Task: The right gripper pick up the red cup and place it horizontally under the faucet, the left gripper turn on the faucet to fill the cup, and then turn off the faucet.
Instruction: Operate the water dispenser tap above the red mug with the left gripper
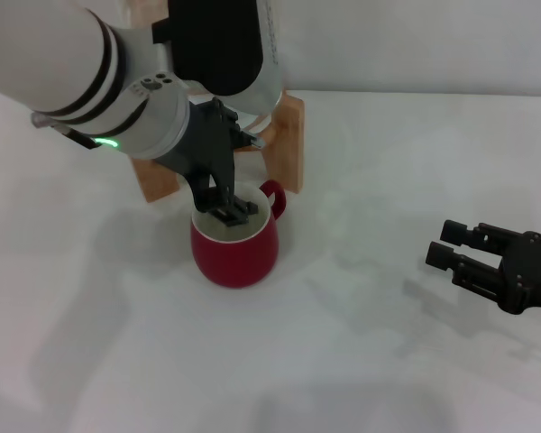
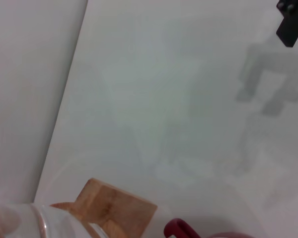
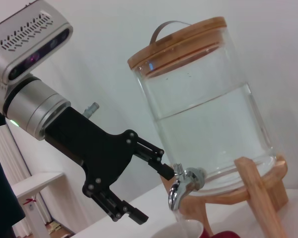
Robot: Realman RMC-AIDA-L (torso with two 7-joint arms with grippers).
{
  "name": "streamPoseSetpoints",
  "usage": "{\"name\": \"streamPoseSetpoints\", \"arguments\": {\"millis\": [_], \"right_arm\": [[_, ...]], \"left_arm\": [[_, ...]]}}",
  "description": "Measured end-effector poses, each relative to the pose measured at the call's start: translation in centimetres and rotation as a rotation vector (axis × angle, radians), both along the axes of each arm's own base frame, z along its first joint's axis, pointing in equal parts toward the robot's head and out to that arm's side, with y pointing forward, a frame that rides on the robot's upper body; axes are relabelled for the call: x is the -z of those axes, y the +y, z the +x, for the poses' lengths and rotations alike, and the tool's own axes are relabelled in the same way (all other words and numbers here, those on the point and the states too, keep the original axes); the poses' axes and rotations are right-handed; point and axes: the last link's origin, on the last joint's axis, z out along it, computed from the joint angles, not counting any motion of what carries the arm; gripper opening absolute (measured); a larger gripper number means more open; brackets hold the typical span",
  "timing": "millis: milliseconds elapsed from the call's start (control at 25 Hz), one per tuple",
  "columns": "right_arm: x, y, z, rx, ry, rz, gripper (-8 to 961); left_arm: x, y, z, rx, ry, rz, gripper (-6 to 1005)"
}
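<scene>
looming across the upper left of the head view, the left gripper is reaching down in front of the wooden stand, its fingers apart, one finger hanging over the mouth of the red cup. the cup is standing upright on the white worktop at frame centre, just in front of the stand, handle turned toward the upper right. at the lower right edge the right gripper is resting low over the worktop, fingers apart and holding nothing, well apart from the cup.

in the left wrist view, a corner of the stand and a sliver of red handle are showing along the bottom edge.

in the right wrist view, the left gripper is spreading its fingers at the faucet, one fingertip touching the chrome body below the glass jar, which looks over half full. the cup looks stiff, glossy and slippery, breakable too; gripping across the rim wall seems safest.
</scene>
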Motion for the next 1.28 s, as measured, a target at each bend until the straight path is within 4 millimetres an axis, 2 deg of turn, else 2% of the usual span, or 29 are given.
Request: {"name": "streamPoseSetpoints", "arguments": {"millis": [440, 1280], "right_arm": [[0.0, 0.1, -0.1, -0.003, 0.001, 0.001, 478], [0.0, -0.2, 0.2, 0.006, 0.001, -0.001, 478]], "left_arm": [[0.2, 0.5, 0.2, 0.005, 0.017, 0.004, 809], [1.0, 0.2, 1.0, 0.030, 0.026, -0.014, 809]]}}
